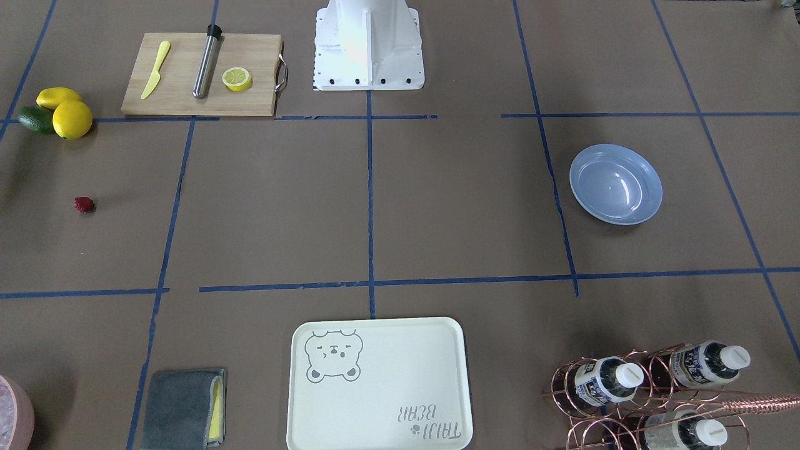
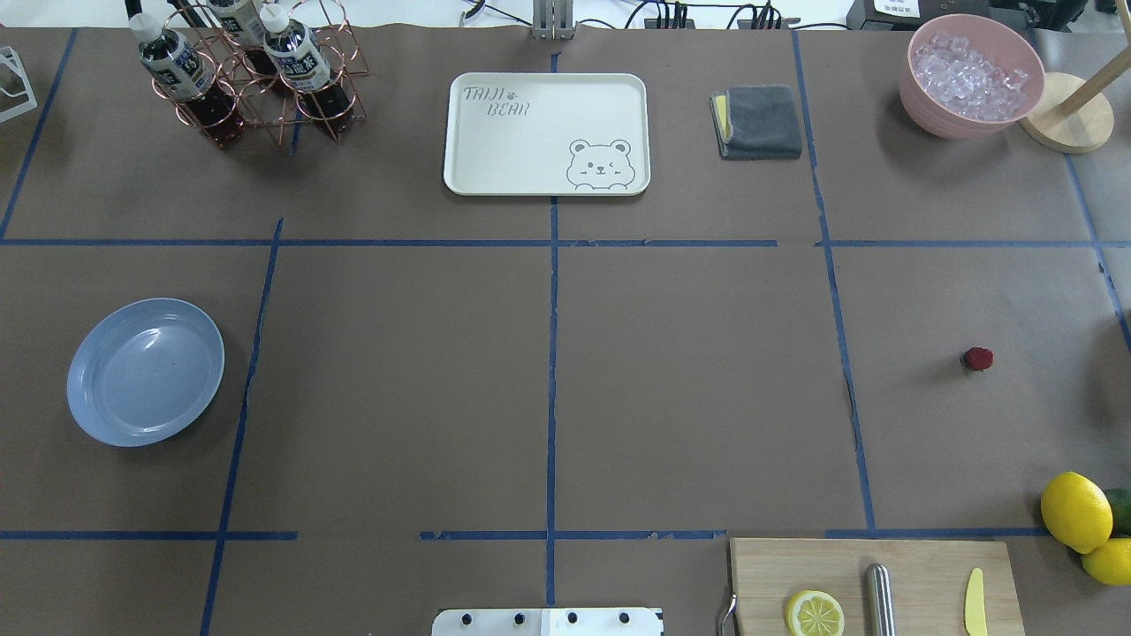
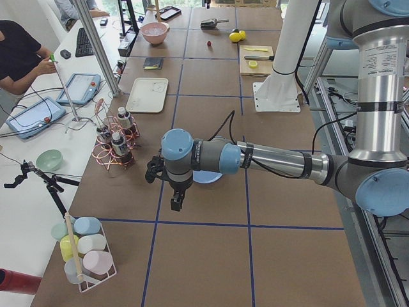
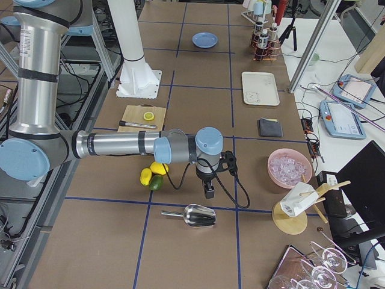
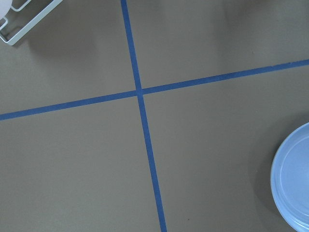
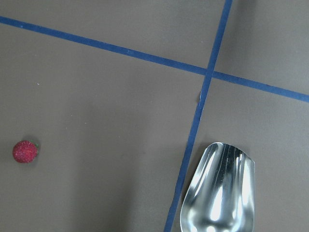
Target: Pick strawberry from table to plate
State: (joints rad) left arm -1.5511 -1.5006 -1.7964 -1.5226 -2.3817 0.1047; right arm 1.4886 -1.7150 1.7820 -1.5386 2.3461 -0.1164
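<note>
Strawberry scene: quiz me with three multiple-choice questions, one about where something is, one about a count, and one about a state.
1. Where is the strawberry?
A. on the plate
B. on the bare table
C. among the lemons

2. How many whole lemons lie by the avocado?
A. one
B. two
C. four

3. The plate is:
A. empty
B. holding fruit
C. upside down

Answers:
1 B: it sits alone on the brown paper, far across the table from the plate.
2 B: two whole yellow ones lie next to the green avocado.
3 A: it faces up with nothing in it.
</note>
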